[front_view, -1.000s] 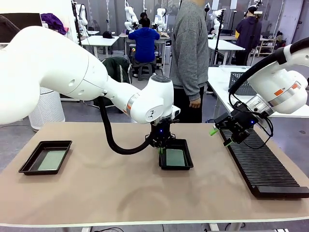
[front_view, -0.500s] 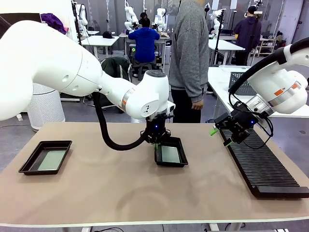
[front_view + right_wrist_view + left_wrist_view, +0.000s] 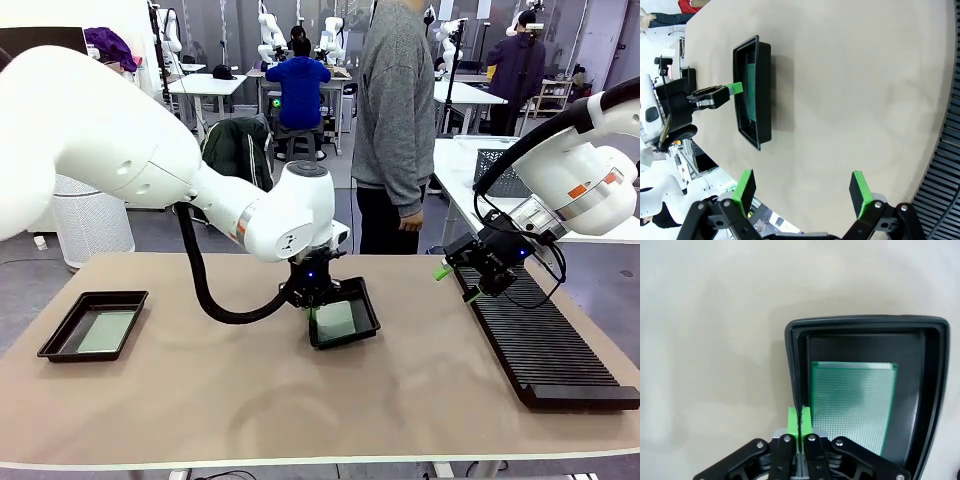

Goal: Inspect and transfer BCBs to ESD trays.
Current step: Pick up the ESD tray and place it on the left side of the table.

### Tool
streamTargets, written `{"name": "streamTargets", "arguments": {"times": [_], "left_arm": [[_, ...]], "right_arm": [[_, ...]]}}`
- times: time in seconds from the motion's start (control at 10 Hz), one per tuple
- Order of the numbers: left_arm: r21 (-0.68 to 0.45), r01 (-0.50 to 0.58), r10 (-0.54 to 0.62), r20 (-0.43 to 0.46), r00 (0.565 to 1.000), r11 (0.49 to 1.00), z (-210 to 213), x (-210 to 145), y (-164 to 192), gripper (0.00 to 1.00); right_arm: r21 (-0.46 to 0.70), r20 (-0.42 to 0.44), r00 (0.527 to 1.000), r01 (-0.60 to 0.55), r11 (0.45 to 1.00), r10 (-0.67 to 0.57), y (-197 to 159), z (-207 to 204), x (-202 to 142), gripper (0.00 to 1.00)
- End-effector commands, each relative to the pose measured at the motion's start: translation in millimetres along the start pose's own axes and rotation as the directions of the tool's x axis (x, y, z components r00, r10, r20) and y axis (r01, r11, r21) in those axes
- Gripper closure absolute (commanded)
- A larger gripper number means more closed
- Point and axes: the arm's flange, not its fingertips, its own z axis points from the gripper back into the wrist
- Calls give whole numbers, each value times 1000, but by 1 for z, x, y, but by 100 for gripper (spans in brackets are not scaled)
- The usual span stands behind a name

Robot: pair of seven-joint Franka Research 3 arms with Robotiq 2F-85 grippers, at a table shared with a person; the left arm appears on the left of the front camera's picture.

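BCBs: thin flat green rectangular circuit boards, one point(image 3: 107, 331) in the left tray, one point(image 3: 336, 319) in the middle tray.
ESD trays: shallow black plastic trays; left tray point(image 3: 62, 345) near the table's left edge, middle tray point(image 3: 366, 312) at table centre.
Left gripper point(image 3: 309, 309): pads pressed together on the middle tray's near-left rim.
Right gripper point(image 3: 456, 284): fingers spread wide, holding nothing, above the long black slotted rack point(image 3: 540, 345).
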Motion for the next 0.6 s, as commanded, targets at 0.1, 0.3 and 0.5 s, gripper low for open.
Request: {"name": "streamTargets", "arguments": {"times": [0.1,0.3,0.5], "left_arm": [[-37,-14,14,11,1000,999,7,-17,42,100],[-10,-11,11,10,1000,1000,2,-2,11,100],[-10,-11,11,10,1000,1000,2,-2,11,100]], "right_arm": [[-5,7,1000,1,1000,-1,0,0,0,0],[-5,7,1000,1,1000,-1,0,0,0,0],[-5,7,1000,1,1000,-1,0,0,0,0]]}}
